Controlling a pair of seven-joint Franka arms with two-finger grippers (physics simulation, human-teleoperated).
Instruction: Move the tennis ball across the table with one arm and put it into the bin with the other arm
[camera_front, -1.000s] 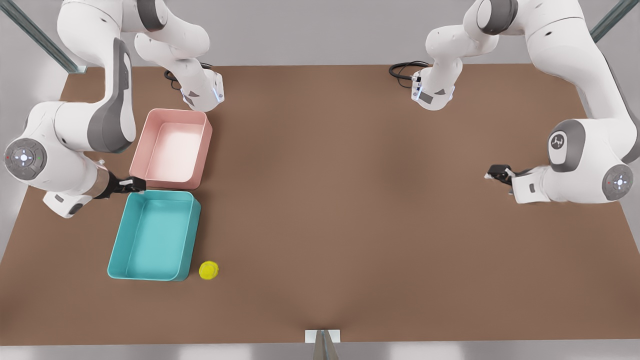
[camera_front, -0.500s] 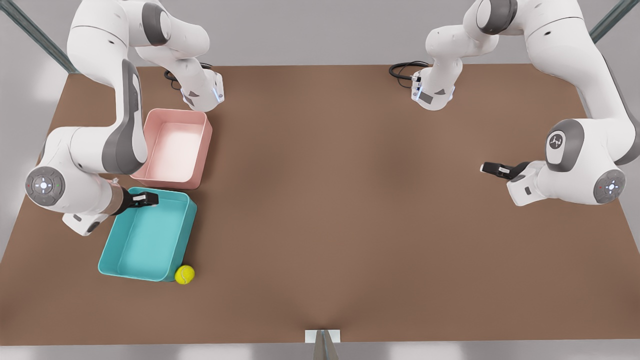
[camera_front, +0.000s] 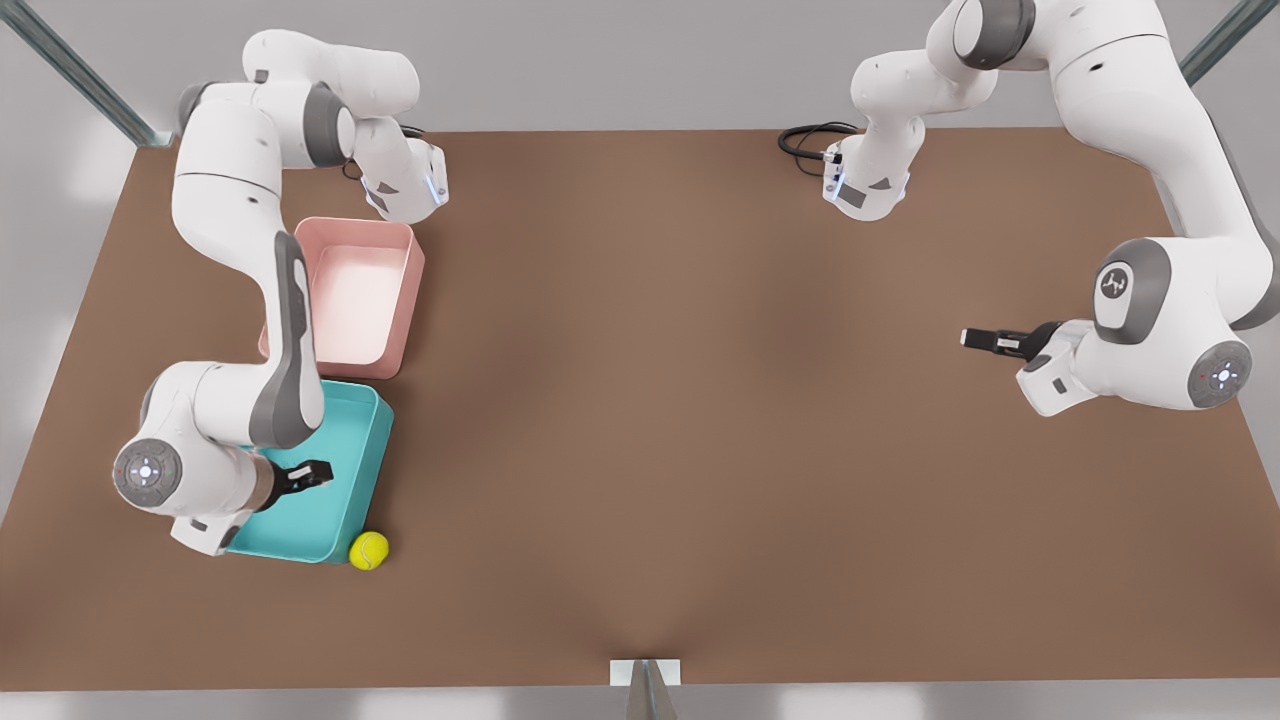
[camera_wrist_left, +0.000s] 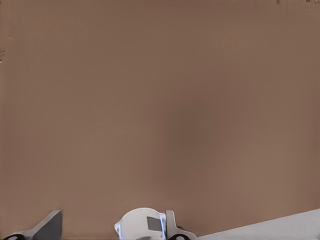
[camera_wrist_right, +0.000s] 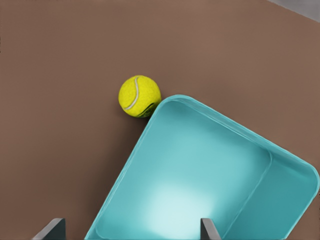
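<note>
The yellow-green tennis ball (camera_front: 368, 550) (camera_wrist_right: 139, 96) rests on the brown table (camera_front: 680, 400), touching the near corner of the teal bin (camera_front: 345, 480) (camera_wrist_right: 200, 170) from outside. The bin sits skewed at the front view's left and holds nothing. My right gripper (camera_front: 308, 475) (camera_wrist_right: 130, 222) hovers open over the bin's inside, a short way from the ball. My left gripper (camera_front: 975, 339) (camera_wrist_left: 112, 217) waits open at the front view's right, above bare table, far from both.
A pink tray (camera_front: 350, 290) lies just behind the teal bin. The arm bases (camera_front: 405, 185) (camera_front: 865, 185) stand at the table's far edge, with a black cable (camera_front: 805, 140) beside one. Open tabletop stretches between the two grippers.
My right gripper swept from the bin's far rim toward its near end. The bin turned and slid, and the ball rolled up against its corner. The left gripper barely shifted.
</note>
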